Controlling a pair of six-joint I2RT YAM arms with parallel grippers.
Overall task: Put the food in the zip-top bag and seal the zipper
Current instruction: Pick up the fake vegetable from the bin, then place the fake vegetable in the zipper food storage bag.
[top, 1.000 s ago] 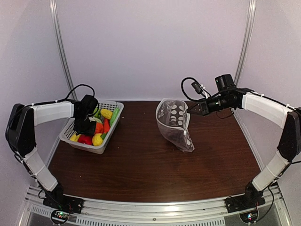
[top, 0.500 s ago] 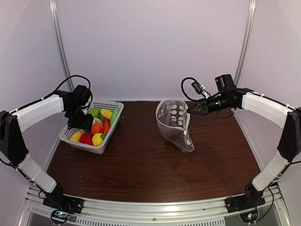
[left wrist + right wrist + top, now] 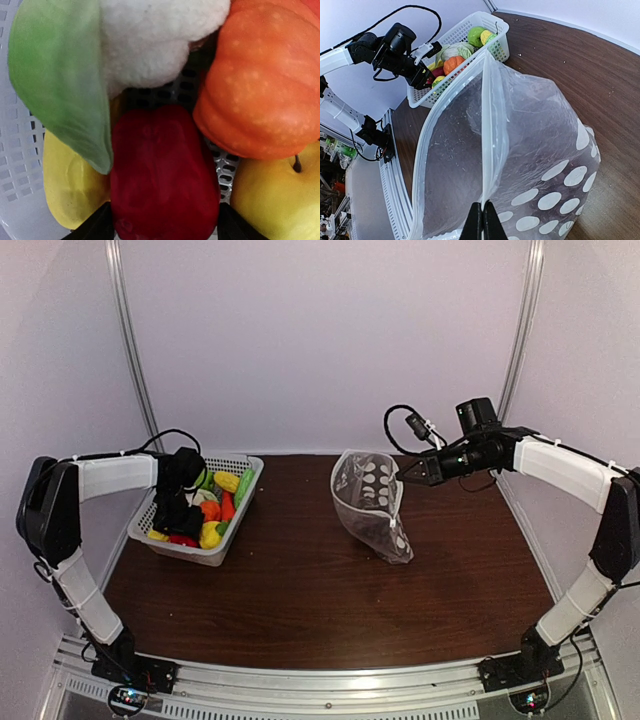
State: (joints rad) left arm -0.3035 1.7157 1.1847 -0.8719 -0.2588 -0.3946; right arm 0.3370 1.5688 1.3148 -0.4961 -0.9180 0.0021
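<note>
The left pincer (image 3: 162,227), apart around the pepper (image 3: 160,170), may also catch the apple (image 3: 275,197) at 4 o'clock. The right pincer (image 3: 481,220) is clamped on the bag (image 3: 545,145) rim.

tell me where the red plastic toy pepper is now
Left wrist view: the red plastic toy pepper sits in the white mesh basket, left on the table, below the white cauliflower, beside the orange pumpkin, between the fingers of the left gripper.

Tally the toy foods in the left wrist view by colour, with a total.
Red pepper: 1
Orange pumpkin: 1
Yellow: 2, the left yellow piece and the right yellow piece
White cauliflower with green leaf: 1
Total: 5 that show enough to count
</note>
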